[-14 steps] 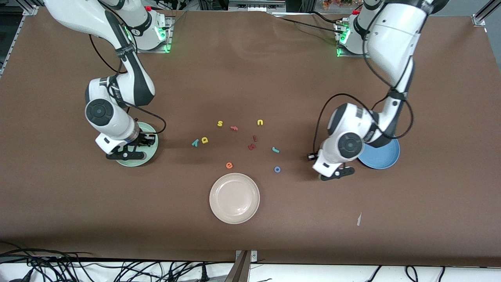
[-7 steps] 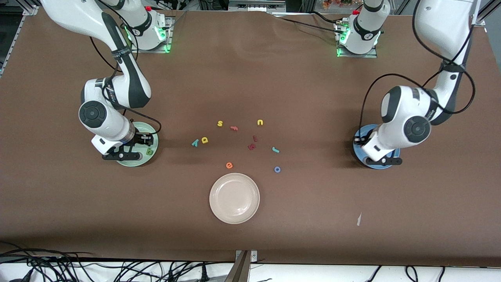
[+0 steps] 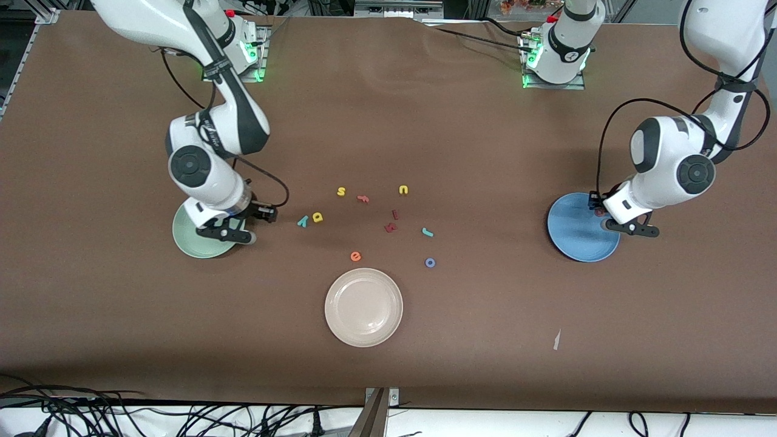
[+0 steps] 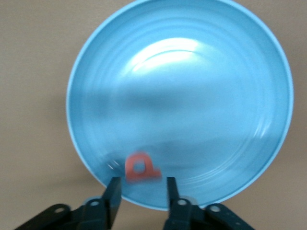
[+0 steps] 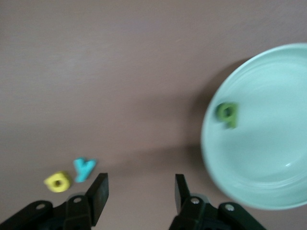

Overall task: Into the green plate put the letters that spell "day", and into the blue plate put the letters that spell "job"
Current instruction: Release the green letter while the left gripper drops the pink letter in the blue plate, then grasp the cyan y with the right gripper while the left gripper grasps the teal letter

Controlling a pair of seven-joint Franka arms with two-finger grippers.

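Both open claws off their plates: salmon "b" [image 4: 140, 168] just ahead of left claw [image 4: 142, 193].

Brown table [image 3: 461, 121], green plate [image 3: 185, 233], blue plate [image 3: 573, 233], cream plate [image 3: 363, 307], scattered foam letters [image 3: 370, 224]

Even overhead light, soft shadows – glare on blue plate [image 4: 249, 62]; wrist views motion-blurred.

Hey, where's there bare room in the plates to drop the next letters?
Most of the blue plate is bare; only the pink b lies by its rim. The green plate holds just the green letter. The letters cluster around the red ones.
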